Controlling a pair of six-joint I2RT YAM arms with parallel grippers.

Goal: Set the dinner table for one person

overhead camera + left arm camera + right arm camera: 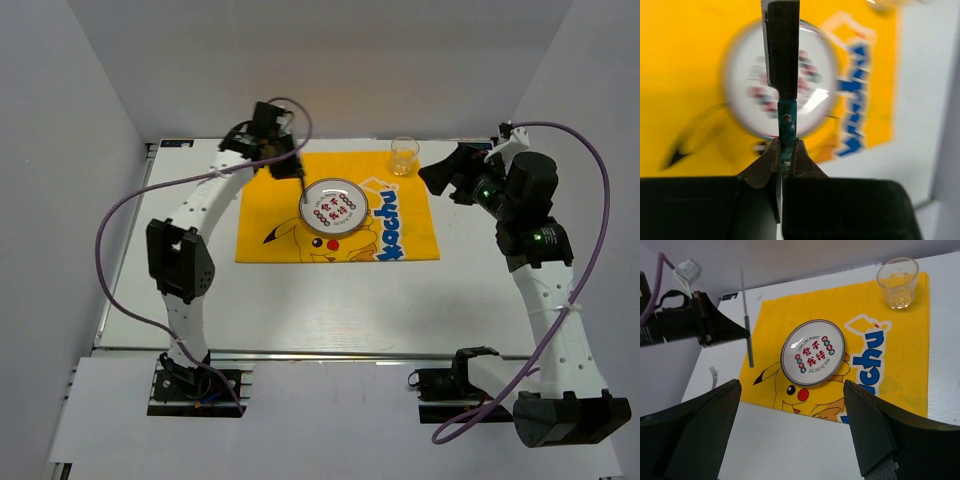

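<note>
The teal-handled, dark-bladed knife point(782, 60), pinched by the left gripper point(786, 150) over the round white printed plate point(334, 205), is best laid flat beside it on the yellow cartoon-printed cloth placemat point(270, 200) — spread on the large white dinner table point(330, 300) — with the right gripper point(790, 395) held apart, its jaws spread and empty.

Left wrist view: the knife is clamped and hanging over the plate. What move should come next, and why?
Probably shift the left gripper rightward past the plate before lowering. It is shut on the knife, which hangs in the air over the left part of the plate. The yellow placemat beside the right rim looks bare, so the knife could lie flat there.
</note>
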